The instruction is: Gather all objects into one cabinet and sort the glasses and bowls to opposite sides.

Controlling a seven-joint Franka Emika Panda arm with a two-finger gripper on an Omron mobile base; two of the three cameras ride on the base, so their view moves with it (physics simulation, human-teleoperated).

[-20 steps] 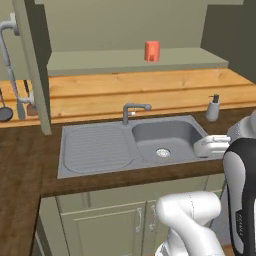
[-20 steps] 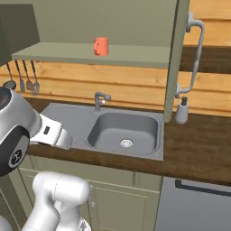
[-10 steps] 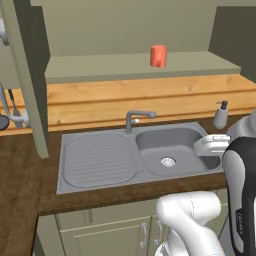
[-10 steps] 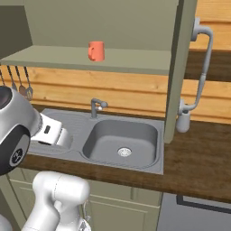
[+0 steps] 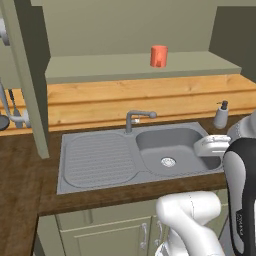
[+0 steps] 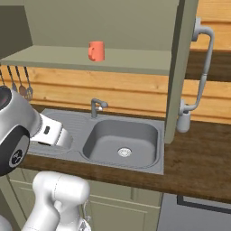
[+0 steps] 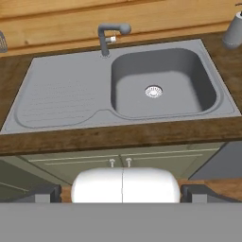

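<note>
A salmon-orange cup [image 5: 159, 56] [image 6: 96, 51] with a side handle stands upright on the pale green shelf [image 5: 100, 70] [image 6: 54, 56] of the olive-green wall cabinet. The cabinet's tall doors [image 5: 27, 75] [image 6: 179, 67] stand open, and one carries a curved grey bar handle [image 6: 204, 63]. My gripper [image 7: 122, 194] is open, its dark fingertips [image 7: 45, 193] far apart with nothing between them. It hangs above the counter's front edge, looking down at the sink, well below the shelf. The black bowl and the other cups are out of view.
A grey sink [image 5: 172, 145] [image 6: 122, 140] [image 7: 156, 80] with a drainboard and a faucet [image 5: 135, 119] [image 7: 108, 35] is set in the dark wood counter. A soap dispenser [image 5: 220, 115] [image 6: 182, 121] stands beside it. Utensils [image 6: 20, 83] hang on the wall. Base cabinet doors [image 7: 118, 163] lie below.
The whole picture has shifted in both base views, so the base has driven. The cup still stands on the shelf, and the arm keeps its pose.
</note>
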